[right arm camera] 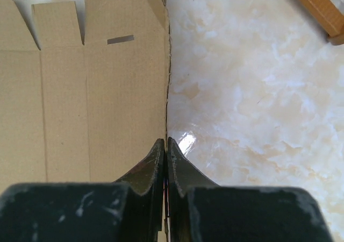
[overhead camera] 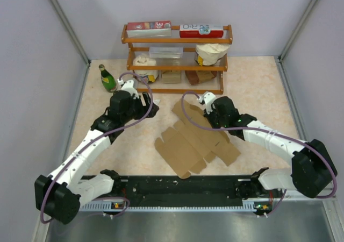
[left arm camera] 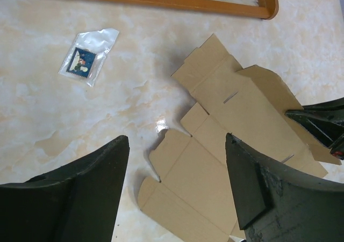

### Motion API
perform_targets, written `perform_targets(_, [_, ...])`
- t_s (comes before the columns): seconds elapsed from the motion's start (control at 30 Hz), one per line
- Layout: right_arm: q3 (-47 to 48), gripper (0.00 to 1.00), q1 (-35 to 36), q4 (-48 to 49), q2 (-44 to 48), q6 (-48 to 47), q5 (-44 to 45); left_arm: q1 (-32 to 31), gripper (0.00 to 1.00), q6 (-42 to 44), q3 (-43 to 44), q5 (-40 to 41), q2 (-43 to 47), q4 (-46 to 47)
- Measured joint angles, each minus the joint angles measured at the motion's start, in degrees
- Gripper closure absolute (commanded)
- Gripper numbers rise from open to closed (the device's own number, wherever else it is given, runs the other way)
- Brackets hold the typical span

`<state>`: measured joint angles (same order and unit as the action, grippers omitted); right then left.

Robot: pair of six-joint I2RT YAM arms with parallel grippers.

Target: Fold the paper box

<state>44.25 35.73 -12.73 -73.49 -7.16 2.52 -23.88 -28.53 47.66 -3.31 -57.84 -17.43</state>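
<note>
brown paper box lies spread out, one side panel bent up, mid table, in front of wooden rack. left gripper hangs left of its flaps, jaws wide apart, holding nothing. right gripper jaws together, tips at cardboard edge; pinch on it unclear. small clear packet lies apart from box.

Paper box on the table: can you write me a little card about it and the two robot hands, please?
paper box: brown sheet, one side panel bent up, flaps spread out on the table
left gripper: open wide by the sheet's flaps, holding nothing
right gripper: shut, tips at the sheet's edge; whether it pinches the edge cannot be told
nearby: small plastic bag on the table, apart from the sheet
at the back: wooden shelf, with a green bottle beside it
folding: begun
</note>
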Motion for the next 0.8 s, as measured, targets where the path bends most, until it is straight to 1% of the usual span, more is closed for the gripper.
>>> perform_targets(0.13, [1.27, 1.00, 0.74, -1.99, 0.00, -2.82, 0.66, 0.44, 0.25, 0.22, 0.76, -2.51, -2.99, 1.36])
perform_targets(0.23, [4.11, 1.00, 1.09, -4.66, 0.00, -4.57, 1.20, 0.55, 0.26, 0.24, 0.76, -3.78, -3.96, 2.01])
perform_targets(0.4, [8.68, 1.00, 1.81, -7.30, 0.46, -7.41, 1.92, 0.96, 0.29, 0.61, 0.76, -5.70, -5.88, 4.00])
perform_targets(0.6, [9.11, 1.00, 2.51, -8.35, 3.10, -9.68, 3.41, 1.51, 0.33, 0.85, 0.76, -8.20, -9.31, 5.07])
perform_targets(0.8, [9.14, 1.00, 2.51, -8.66, 5.90, -11.28, 3.37, 1.51, 0.35, 0.81, 0.59, -10.10, -10.36, 7.30])
